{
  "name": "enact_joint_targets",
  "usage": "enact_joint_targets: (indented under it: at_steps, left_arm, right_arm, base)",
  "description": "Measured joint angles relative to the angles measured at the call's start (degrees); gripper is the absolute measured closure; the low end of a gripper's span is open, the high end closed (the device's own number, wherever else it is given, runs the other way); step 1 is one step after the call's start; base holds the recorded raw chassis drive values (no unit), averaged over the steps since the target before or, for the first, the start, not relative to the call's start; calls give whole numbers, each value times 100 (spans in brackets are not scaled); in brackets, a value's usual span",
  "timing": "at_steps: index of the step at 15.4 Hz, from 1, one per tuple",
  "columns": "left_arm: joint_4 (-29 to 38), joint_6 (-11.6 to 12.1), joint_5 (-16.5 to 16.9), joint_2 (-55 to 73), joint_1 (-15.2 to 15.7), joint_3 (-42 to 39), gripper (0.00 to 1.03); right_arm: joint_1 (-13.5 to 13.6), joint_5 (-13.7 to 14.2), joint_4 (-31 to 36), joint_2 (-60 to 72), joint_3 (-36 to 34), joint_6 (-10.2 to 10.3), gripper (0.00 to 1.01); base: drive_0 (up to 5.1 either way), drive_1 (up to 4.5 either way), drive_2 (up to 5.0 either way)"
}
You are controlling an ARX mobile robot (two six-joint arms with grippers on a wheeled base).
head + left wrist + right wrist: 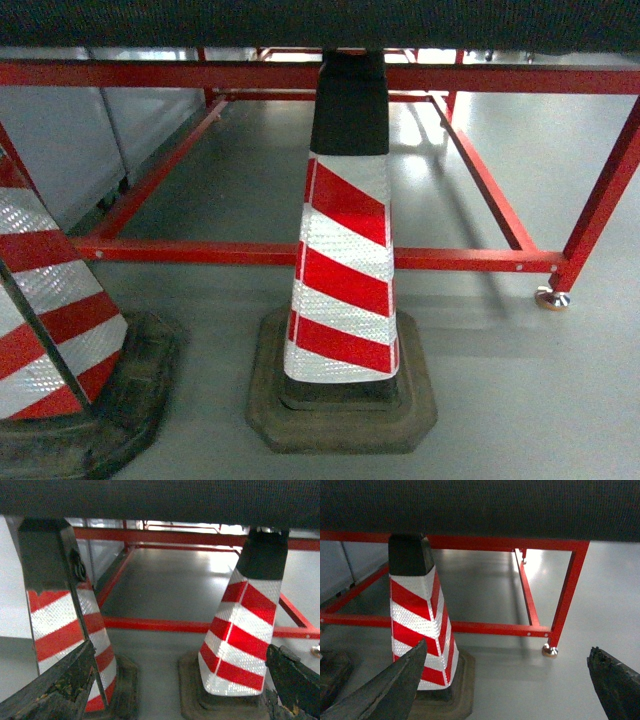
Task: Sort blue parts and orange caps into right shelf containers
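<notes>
We see no parts or bins; both grippers, left gripper (175, 690) and right gripper (505, 685), gape empty. Red-white striped reflective cone (343, 265) at 12 o'clock, under the red steel table frame (300, 253); we judge the next move is finding the shelf.

striped cone (417, 625), red frame (530, 629), end effector (507, 680) agape

Two striped traffic cones (342, 270) (50, 300) stand before one red metal frame (300, 252).
</notes>
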Motion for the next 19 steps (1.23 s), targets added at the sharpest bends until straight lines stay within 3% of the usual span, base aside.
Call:
enact_joint_targets:
  at_steps: [19]
  left_arm:
    - [4, 2, 7, 0, 0, 0, 5]
  right_arm:
    - [0, 4, -9, 0, 0, 46, 3]
  base:
    - [0, 0, 0]
